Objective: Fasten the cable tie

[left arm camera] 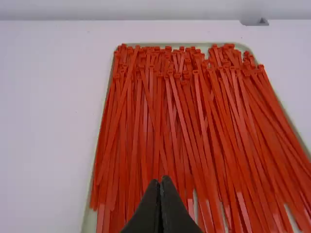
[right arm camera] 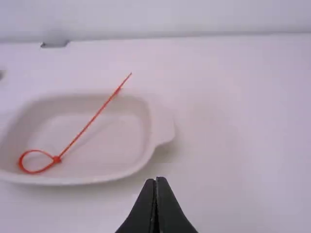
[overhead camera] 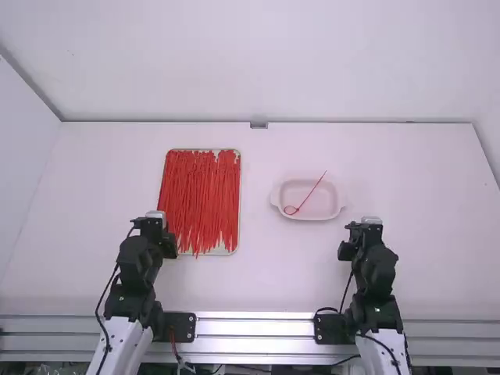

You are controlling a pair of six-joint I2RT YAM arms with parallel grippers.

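I see one red tie (right arm camera: 82, 128) looped closed, its loop lying inside the white dish (right arm camera: 158, 128) and its tail leaning out over the dish's far rim. Left of the dish on the counter (overhead camera: 391, 156), a tray (left arm camera: 87, 221) carries a thick pile of loose ties (overhead camera: 201, 199). My right end effector (right arm camera: 156, 180) sits just nearside of the dish, fingers pressed together, empty. My left end effector (left arm camera: 161, 182), well left of the dish over the tray's near edge, is likewise closed on nothing.
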